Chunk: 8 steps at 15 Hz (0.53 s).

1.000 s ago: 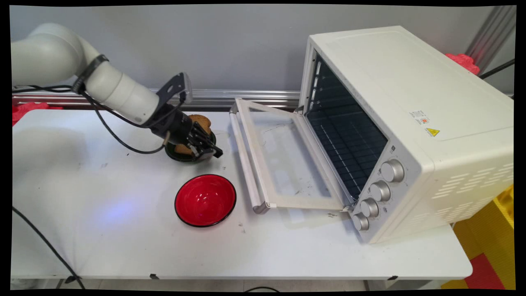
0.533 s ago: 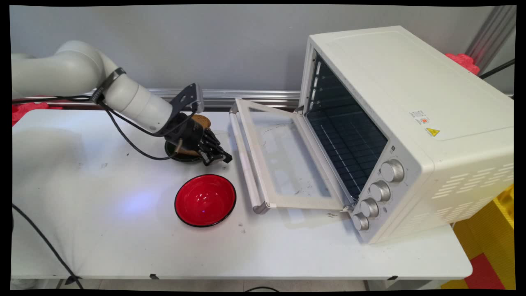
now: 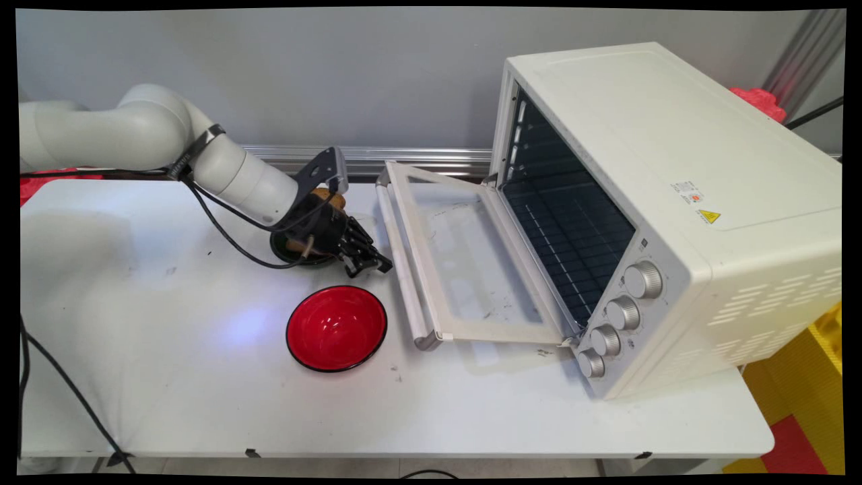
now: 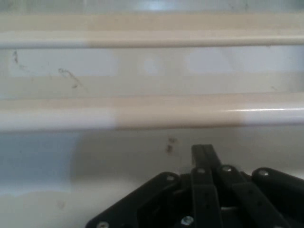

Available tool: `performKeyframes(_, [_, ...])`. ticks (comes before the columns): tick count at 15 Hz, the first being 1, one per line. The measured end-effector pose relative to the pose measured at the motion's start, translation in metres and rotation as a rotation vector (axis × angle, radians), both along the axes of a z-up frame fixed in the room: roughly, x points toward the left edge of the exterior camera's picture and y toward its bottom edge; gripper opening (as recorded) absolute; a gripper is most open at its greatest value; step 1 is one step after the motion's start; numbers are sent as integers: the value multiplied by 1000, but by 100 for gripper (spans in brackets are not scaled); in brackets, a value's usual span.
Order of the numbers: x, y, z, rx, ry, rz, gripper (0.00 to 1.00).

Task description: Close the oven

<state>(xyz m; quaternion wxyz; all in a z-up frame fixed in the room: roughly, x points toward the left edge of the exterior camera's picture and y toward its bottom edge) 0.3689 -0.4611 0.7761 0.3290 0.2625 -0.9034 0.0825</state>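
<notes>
My black gripper [image 3: 374, 263] hangs low over the table, just left of the open oven door's handle [image 3: 402, 265]. In the hand view its fingers [image 4: 203, 156] stand pressed together with nothing between them, so it is shut and empty. The handle bar [image 4: 152, 116] runs across that view just beyond the fingertips, and the door's glass [image 4: 152, 64] lies past it. Behind my wrist sits a dark bowl [image 3: 285, 244] holding a brown piece of bread [image 3: 332, 199], mostly hidden by the hand. A red bowl [image 3: 337, 328] rests in front of the gripper.
The white toaster oven [image 3: 673, 202] fills the right side of the table, its door [image 3: 465, 269] folded down flat toward the left. Black cables [image 3: 222, 225] hang from the arm. Red objects lie at the far left and behind the oven.
The arm has reached further right. The gripper moved from over the dark bowl with the bread to a spot close beside the oven door handle.
</notes>
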Motion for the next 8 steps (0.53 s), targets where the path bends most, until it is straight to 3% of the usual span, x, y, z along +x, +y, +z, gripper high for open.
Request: performKeyframes(8, [-8,-7,-7,-14,31,4,0])
